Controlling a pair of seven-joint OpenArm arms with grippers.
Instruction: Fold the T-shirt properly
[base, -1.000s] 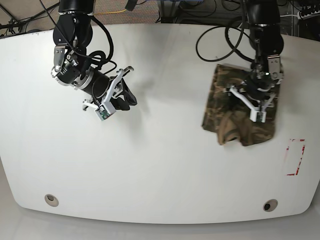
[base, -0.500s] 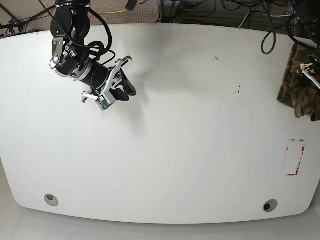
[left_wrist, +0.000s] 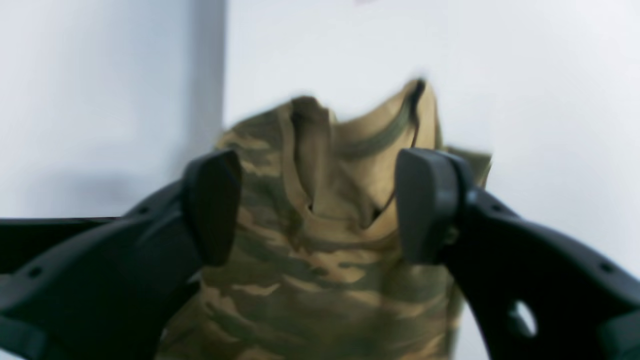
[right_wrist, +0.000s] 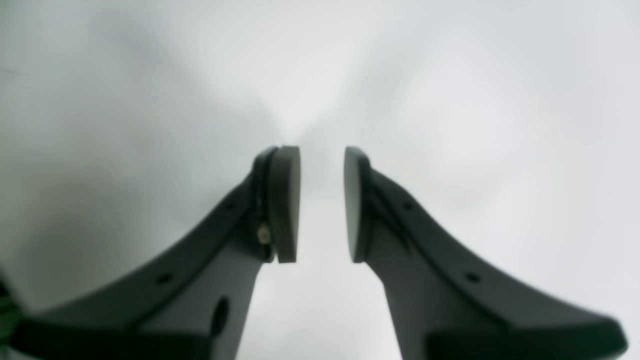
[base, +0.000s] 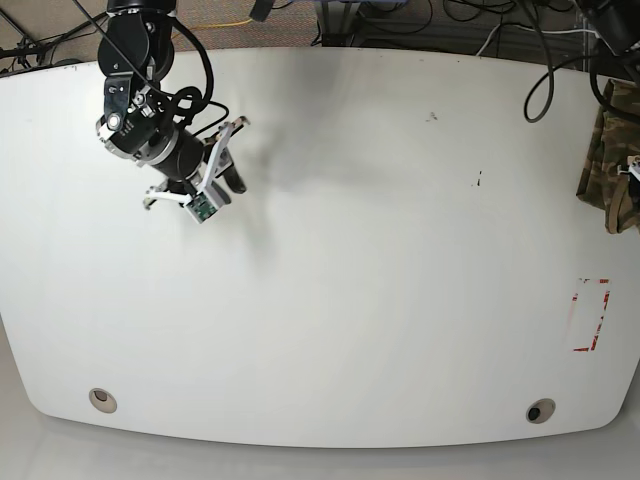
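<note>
- My left pincer (left_wrist: 315, 205) stands part open, its two dark rounded pads on either side of the T-shirt (left_wrist: 320, 250) and holding it.
- The T-shirt is soft camouflage cloth in olive, brown and tan patches, bunched and creased; a plain tan inner side with a green ribbed collar band shows at the top of the left wrist view.
- In the base view the T-shirt (base: 612, 160) sits at the far right edge of the bench (base: 380, 250), partly cut off by the frame; whether its lower part rests there I cannot tell.
- My right pincer (right_wrist: 322, 205) has its flat pads drawn close with a narrow gap between them, and nothing in that gap.
- In the base view the right pincer (base: 215, 175) hovers over the bench's upper left, well apart from the T-shirt.
- The bench is a smooth, matte white slab with rounded corners.
- Two small round holes (base: 103, 399) sit near its front edge, one towards each corner.
- A red, broken rectangle mark (base: 590, 314) lies flat near the right edge, below the T-shirt.
</note>
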